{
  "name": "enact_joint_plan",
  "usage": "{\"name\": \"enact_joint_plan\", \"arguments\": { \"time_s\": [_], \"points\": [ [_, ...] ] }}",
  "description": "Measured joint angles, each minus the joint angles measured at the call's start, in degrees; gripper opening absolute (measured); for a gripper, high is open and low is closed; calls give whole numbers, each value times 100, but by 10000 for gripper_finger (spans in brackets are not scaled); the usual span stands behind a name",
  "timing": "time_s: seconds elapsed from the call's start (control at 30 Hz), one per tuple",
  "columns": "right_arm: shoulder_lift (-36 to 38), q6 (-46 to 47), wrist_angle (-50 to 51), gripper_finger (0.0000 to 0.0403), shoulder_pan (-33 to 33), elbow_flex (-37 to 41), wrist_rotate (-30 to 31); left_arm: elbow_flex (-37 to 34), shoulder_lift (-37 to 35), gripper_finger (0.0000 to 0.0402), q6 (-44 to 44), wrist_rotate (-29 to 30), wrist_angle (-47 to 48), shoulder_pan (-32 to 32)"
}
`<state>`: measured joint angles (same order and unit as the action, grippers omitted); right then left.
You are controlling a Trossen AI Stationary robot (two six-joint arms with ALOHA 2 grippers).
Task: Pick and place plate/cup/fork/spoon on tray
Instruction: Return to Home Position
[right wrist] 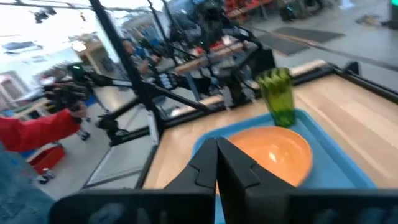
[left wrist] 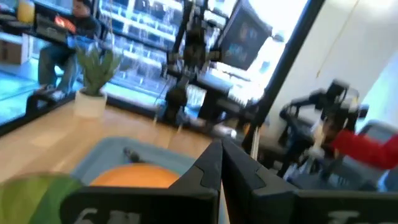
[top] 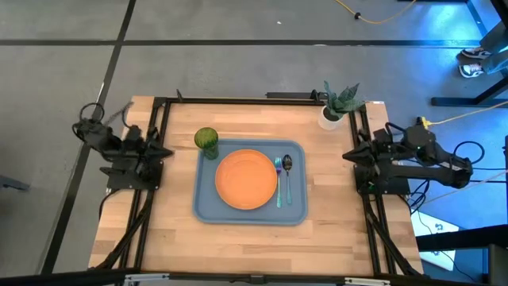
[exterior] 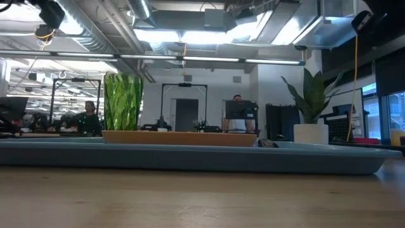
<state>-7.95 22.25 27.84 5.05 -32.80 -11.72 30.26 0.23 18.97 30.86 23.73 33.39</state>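
On the bare table [top: 238, 246] the tray [top: 250, 221] is lying square in the middle, and everything asked for is sitting inside its rim, so the danger now seems to be in disturbing it, not in grasping. The plate [top: 246, 179] is resting flat at the centre and looks stable. Just beside its right edge the fork [top: 279, 184] and the spoon [top: 287, 164] are lying parallel and close together. A knock to the tray would probably send them sliding against each other or under the plate's lip. The left gripper [top: 165, 151] and the right gripper [top: 347, 155] are sitting at the table's side edges, both pinched shut and holding nothing. Farther back, the cup [top: 206, 141] is standing upright in the tray's far left corner, hard by the rim and nearest the left gripper. It looks tall and light, so a wide swing of that arm would likely tip it. Beyond it, the plant pot [top: 331, 117] is standing near the right arm, running the same risk.
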Motion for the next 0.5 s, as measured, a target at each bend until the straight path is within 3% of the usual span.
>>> {"name": "enact_joint_plan", "arguments": {
  "time_s": [0.17,0.5],
  "points": [
    [442,16,-800,5,-1,642,-188,-192,-7,0,-231,-143,-579,0],
    [784,-49,-2704,6,-3,2199,-483,-1275,-3,0,-1068,-154,-1788,2]
  ]
}}
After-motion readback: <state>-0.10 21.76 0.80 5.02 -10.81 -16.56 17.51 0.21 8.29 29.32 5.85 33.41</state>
